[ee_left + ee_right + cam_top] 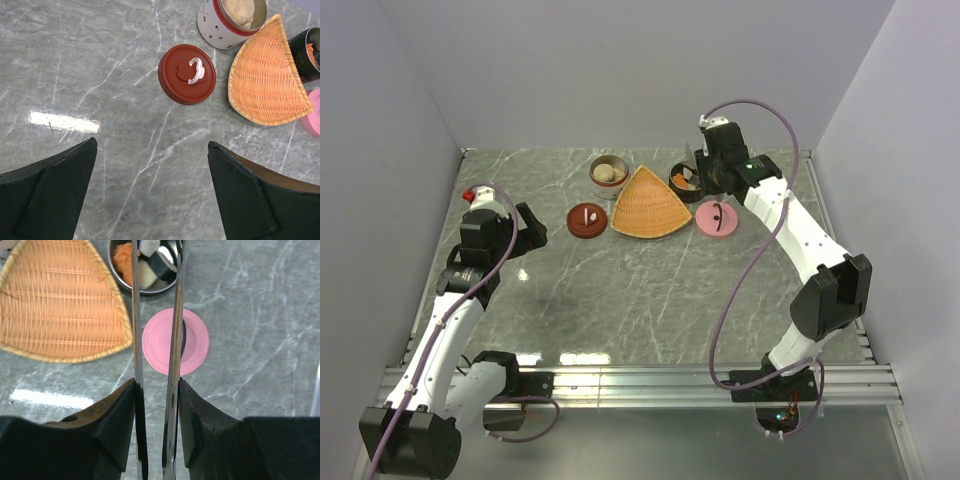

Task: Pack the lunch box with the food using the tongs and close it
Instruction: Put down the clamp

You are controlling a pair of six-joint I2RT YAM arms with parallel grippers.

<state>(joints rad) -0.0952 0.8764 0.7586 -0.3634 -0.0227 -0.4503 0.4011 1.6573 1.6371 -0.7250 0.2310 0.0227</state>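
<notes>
Where the tongs (136, 340) run out from the right gripper (157, 385), both thin metal arms sit pinched between its black fingers (117, 410). The arms stand slightly apart, with their tips reaching over the black pot (150, 291) at the far side of the table (260, 315). The pot holds food: an orange piece (124, 255) and a white rice roll (156, 262) with a black band. Cannot tell whether the tips touch any of it. Pink lid (165, 342) lies flat just on the near side of the pot, under the tong arms in the wrist view. Orange woven tray (60, 305) sits just left of pot and lid, fan-shaped, its point toward the far side. Left of that far point stands a white tin (215, 27) with a red band, open, pale beige lumps (240, 10) inside. Red-brown lid (187, 74) with a small white handle lies flat on the marble, near-left of the tin and apart from the tray. Left gripper (152, 145) hovers over the table left of the red-brown lid — fingers spread wide.
</notes>
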